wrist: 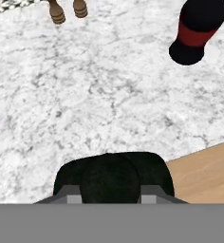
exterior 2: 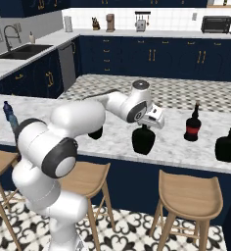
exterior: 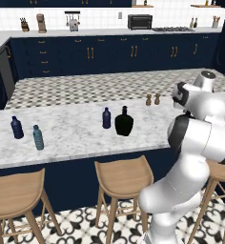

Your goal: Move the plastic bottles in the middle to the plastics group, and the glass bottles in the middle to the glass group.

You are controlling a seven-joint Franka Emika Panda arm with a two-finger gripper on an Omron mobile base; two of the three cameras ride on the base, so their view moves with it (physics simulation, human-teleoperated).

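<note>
Gripper (exterior 2: 145, 126) closed on neck of black bottle (exterior 2: 143, 140), centre of right base view; bottle upright, base at counter (exterior 2: 112, 137), contact unclear. Hand view: bottle top (wrist: 111, 178) between finger tips. Glass group, red-label bottle (exterior 2: 192, 124) and black round bottle (exterior 2: 228, 145), lies right of gripper. Judgement: carry runs rightward along counter, bottle axis kept vertical.

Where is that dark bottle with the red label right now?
The red-labelled bottle stands upright on the marble counter, right of centre in the right base view, between the black bottle under the end effector and another black bottle farther right.
</note>
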